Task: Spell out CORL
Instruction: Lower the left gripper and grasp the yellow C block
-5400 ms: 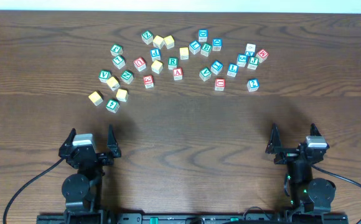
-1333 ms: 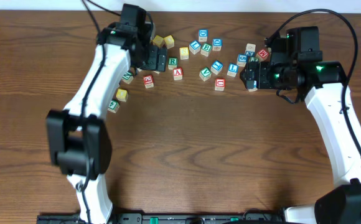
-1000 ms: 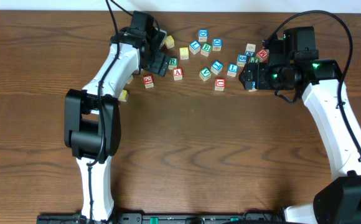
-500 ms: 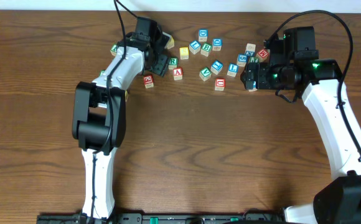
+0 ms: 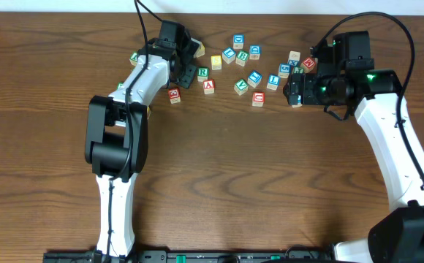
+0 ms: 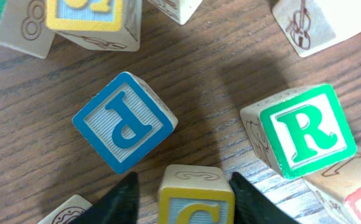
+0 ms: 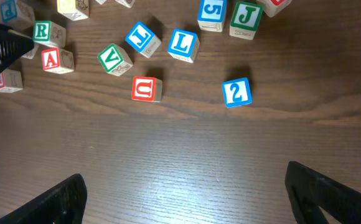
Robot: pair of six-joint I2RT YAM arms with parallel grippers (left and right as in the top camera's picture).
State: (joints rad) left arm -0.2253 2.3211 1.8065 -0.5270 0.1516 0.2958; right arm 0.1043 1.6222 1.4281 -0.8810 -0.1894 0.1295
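Grained wooden counter (image 5: 219, 183). Left claw (image 6: 183, 177) spread, straddling the yellow-framed C cube (image 6: 196, 202). Green R cube (image 6: 302, 130) nearby reads upright, slightly tilted. Right claw (image 7: 184, 174) spread wide.

Around the left gripper (image 6: 183, 182), the fingers straddle the yellow C cube (image 6: 196, 205). The blue P cube (image 6: 124, 121) crowds one finger and the green R cube (image 6: 302, 130) crowds the other, so both gaps are narrow. Bare wood lies between P and R.

Right wrist view: the blue L cube (image 7: 183, 45) has a neighbour close alongside. The red U cube (image 7: 146, 88) and the blue 2 cube (image 7: 236, 92) stand well apart. The table (image 7: 180, 162) lies open nearer the camera.
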